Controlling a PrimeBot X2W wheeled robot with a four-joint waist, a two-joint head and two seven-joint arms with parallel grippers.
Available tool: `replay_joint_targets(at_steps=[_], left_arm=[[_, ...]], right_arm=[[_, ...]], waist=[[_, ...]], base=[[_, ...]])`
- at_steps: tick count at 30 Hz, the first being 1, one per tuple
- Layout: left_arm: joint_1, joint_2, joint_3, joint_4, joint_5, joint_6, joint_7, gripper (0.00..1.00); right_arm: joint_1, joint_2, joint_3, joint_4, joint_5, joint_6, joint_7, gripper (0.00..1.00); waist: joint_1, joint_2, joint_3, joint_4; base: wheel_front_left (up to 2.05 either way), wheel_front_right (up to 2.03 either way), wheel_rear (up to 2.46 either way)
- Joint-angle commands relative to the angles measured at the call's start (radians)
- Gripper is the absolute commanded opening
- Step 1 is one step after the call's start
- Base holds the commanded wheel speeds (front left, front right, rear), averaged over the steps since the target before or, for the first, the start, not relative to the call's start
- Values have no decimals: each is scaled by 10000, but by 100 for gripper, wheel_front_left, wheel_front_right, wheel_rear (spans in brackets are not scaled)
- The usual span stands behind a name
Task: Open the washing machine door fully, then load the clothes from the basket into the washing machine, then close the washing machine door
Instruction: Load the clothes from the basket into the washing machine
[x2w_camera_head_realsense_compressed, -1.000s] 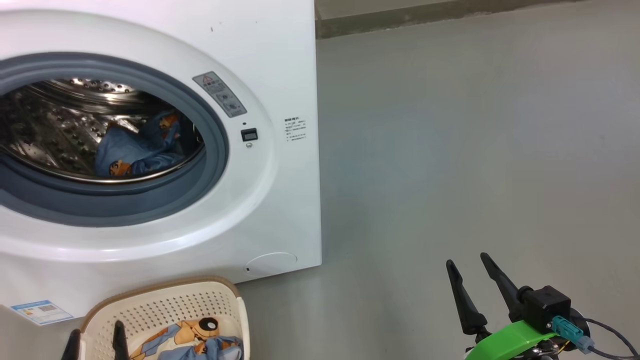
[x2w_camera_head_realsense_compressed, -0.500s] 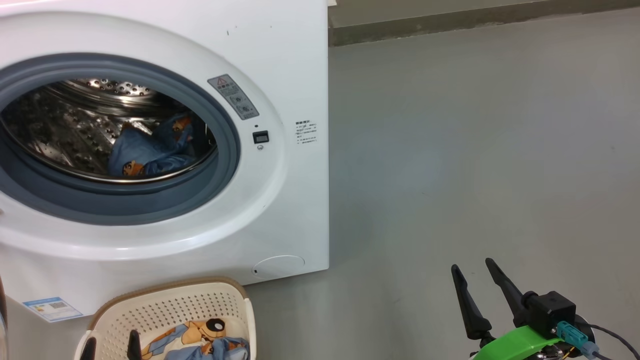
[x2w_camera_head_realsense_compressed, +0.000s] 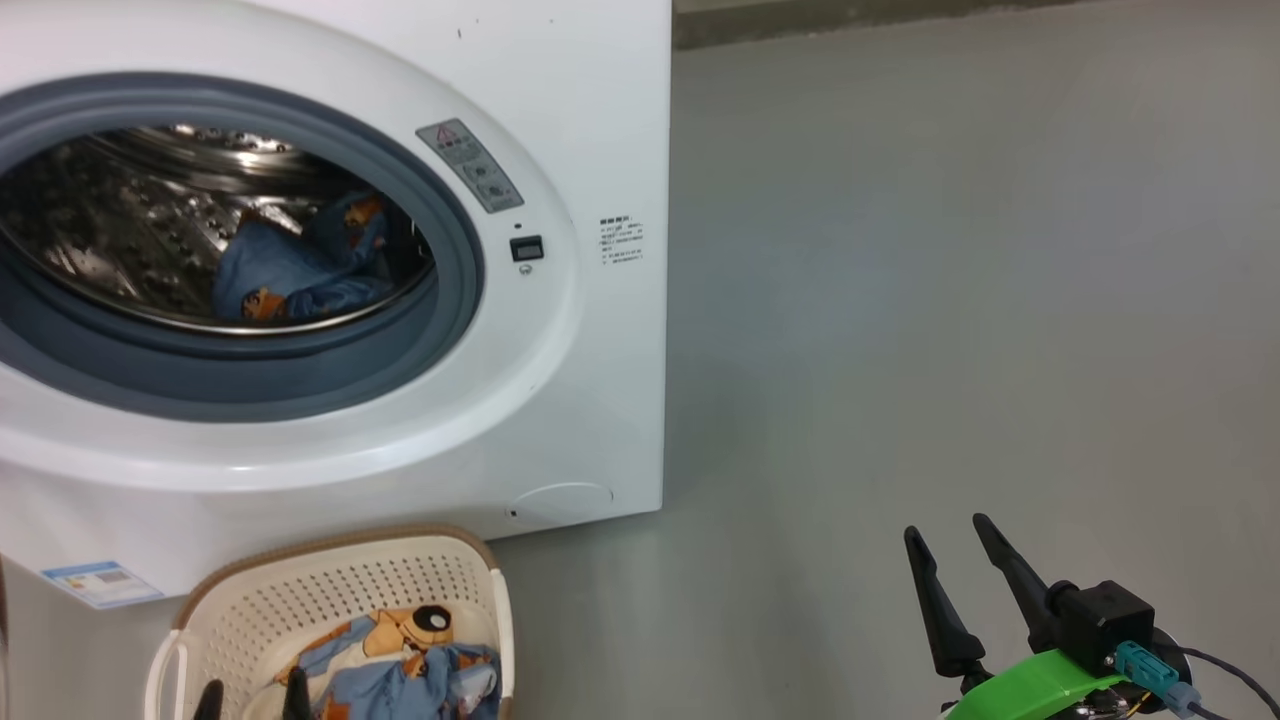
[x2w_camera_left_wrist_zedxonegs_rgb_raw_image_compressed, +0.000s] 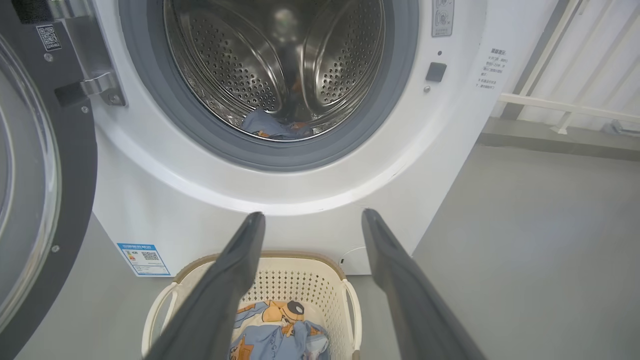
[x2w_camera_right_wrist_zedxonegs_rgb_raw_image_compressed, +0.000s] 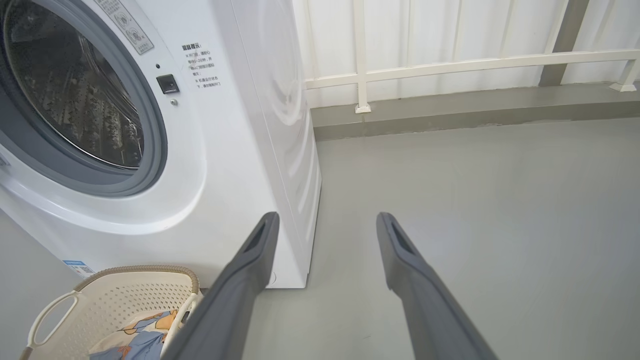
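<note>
Loading is under way: the door (x2w_camera_left_wrist_zedxonegs_rgb_raw_image_compressed: 75, 175) stands open left of the washing machine (x2w_camera_head_realsense_compressed: 560, 400), one blue garment (x2w_camera_head_realsense_compressed: 290, 280) lies in its drum (x2w_camera_left_wrist_zedxonegs_rgb_raw_image_compressed: 230, 65), and more clothes (x2w_camera_head_realsense_compressed: 390, 660) sit in the basket (x2w_camera_head_realsense_compressed: 330, 585) just before it. The left end effector (x2w_camera_left_wrist_zedxonegs_rgb_raw_image_compressed: 312, 214) hovers over that basket and the right end effector (x2w_camera_head_realsense_compressed: 945, 524) idles right of the machine, both wide and empty. Next: dip and pinch fabric. The basket's near end is cut off, so the pieces cannot be counted.

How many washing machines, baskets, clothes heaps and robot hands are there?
Washing machine: 1
Basket: 1
Clothes heaps: 2, drum heap, basket heap
Hands: 2, left hand, right hand
Total: 6
</note>
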Motion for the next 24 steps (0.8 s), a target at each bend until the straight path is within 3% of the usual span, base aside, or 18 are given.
replay_joint_targets(at_steps=[1,13,24], left_arm=[[-351,36,223,-146,-81,91,-64,100],[-1436,36,-281,772,-364,57,-64,100],[-3007,36,-358,2579,-580,-155,-65,100]], right_arm=[[-139,11,244,-220,-40,27,-49,100],[-646,-35,267,-339,28,27,-49,100],[-1238,-133,299,-527,182,27,-49,100]], waist=[[0,0,357,62],[0,0,2004,33],[0,0,3353,-131]], base=[[0,0,0],[0,0,0],[0,0,0]])
